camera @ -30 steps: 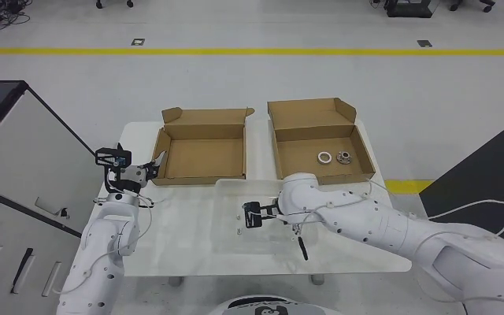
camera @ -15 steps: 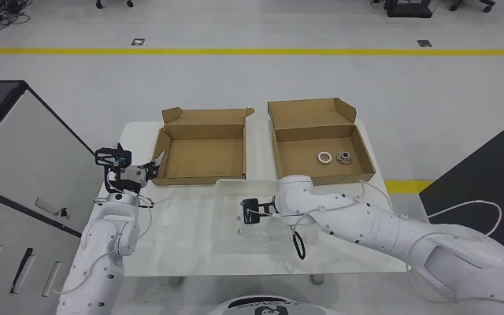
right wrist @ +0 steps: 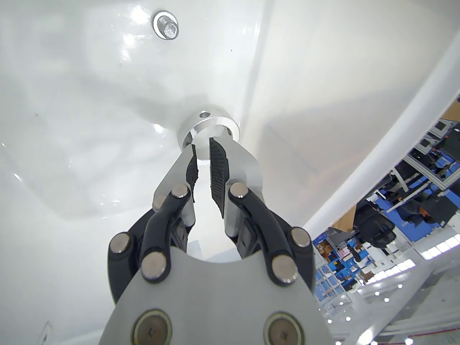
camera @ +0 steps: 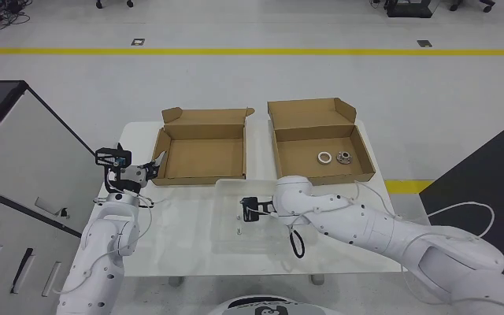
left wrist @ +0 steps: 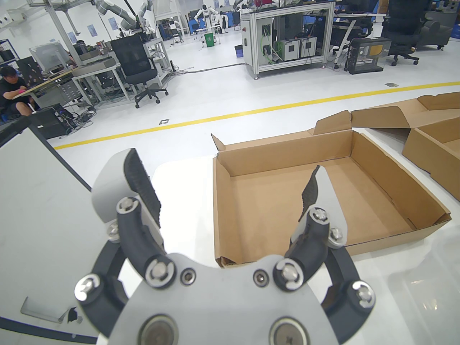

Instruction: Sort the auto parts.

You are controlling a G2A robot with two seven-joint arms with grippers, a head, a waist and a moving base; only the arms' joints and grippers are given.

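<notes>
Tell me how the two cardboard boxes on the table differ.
The left cardboard box is empty; the right cardboard box holds a white ring and a darker metal part. The left cardboard box stands just beyond the open left gripper; the right cardboard box is farther from it. Both are tan, open-topped, flaps raised, side by side.

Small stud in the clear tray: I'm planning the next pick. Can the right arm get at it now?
Probably not yet: nothing blocks the stud, lying bare nearby in the tray, but the right gripper is still closing at the metal collar.
</notes>
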